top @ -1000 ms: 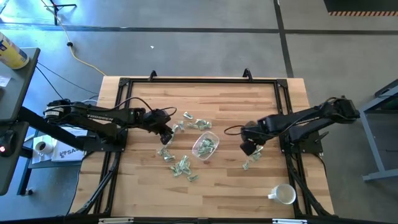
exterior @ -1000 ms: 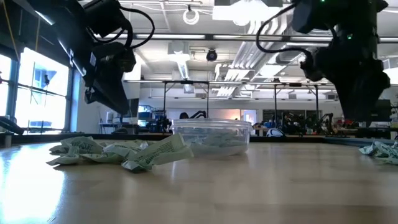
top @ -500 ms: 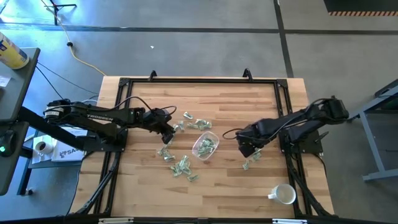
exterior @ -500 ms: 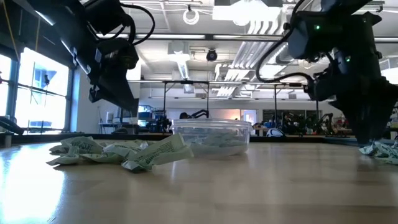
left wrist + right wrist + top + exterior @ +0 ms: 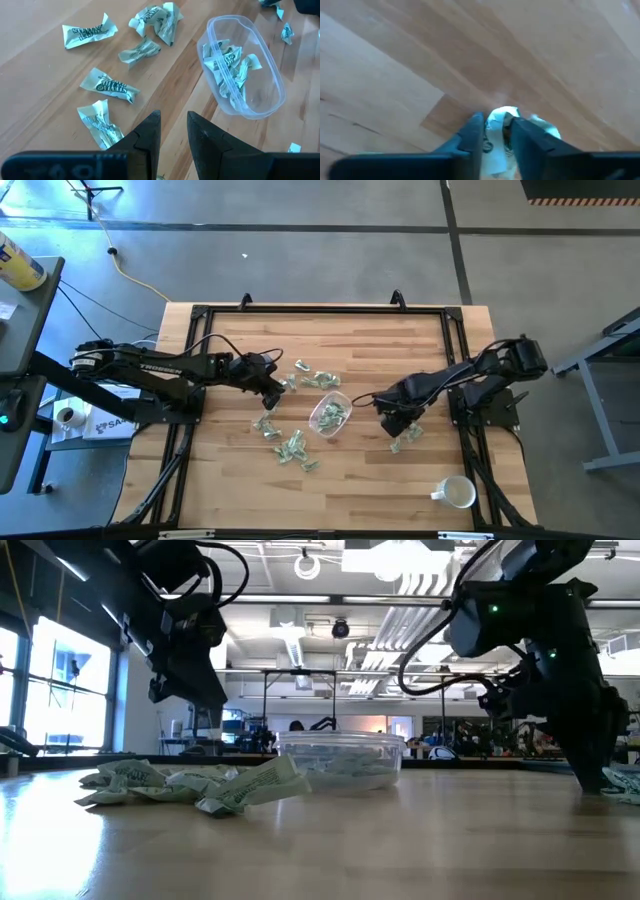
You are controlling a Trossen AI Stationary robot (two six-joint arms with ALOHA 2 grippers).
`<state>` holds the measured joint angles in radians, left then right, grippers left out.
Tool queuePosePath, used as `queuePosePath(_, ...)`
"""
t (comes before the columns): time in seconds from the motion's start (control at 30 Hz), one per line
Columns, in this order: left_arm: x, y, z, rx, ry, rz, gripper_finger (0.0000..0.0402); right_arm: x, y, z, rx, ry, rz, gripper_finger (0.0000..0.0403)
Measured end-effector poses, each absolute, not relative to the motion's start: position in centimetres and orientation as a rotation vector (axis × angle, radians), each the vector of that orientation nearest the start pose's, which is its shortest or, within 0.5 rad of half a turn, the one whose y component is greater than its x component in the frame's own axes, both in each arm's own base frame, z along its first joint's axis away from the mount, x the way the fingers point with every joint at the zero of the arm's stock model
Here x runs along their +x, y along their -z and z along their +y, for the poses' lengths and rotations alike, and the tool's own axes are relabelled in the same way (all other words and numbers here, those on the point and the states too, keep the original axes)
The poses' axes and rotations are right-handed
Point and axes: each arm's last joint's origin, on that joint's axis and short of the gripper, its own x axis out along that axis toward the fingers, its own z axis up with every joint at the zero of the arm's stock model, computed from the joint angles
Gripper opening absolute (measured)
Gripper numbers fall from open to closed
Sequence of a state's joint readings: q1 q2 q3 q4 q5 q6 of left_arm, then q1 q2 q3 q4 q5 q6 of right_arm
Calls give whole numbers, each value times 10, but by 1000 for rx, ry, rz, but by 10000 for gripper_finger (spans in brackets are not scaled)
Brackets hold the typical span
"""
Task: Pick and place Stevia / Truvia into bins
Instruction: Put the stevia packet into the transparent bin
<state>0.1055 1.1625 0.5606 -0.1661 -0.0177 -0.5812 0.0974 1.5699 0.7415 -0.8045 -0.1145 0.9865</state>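
I was in the picking step on my right side. My right gripper (image 5: 492, 131) was down at the table (image 5: 400, 340), between the bin (image 5: 330, 415) and the right edge, its fingers narrowed around one packet (image 5: 501, 131) of the small cluster (image 5: 405, 437) lying there. The paper sat between the fingertips, though I judged the pinch was only just made and the packet was still on the wood.

The bin stood near the table's middle, already holding several packets. More loose packets (image 5: 107, 86) lay scattered on the bin's left side, towards the far and near edges.

My left gripper (image 5: 172, 131) hovered over that scatter, fingers narrow and empty.

Next, I judged, the right needed a firm squeeze, a straight lift, and a carry leftward over the bin.
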Motion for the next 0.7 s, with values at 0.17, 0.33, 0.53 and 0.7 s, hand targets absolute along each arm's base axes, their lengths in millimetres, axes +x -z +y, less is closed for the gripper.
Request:
queuePosePath(0.17, 219, -189, 24, -585, -337, 713, 129, 230, -139, 22, 784, 612, 1474, 14)
queuePosePath(0.33, 219, -189, 24, -585, -338, 713, 129, 254, -172, 19, 794, 483, 1310, 11)
queuePosePath(0.53, 219, -189, 24, -575, -361, 705, 129, 297, -216, 2, 780, 283, 1022, 15)
queuePosePath(0.7, 220, -190, 25, -575, -360, 694, 129, 322, -210, -20, 761, 219, 991, 6)
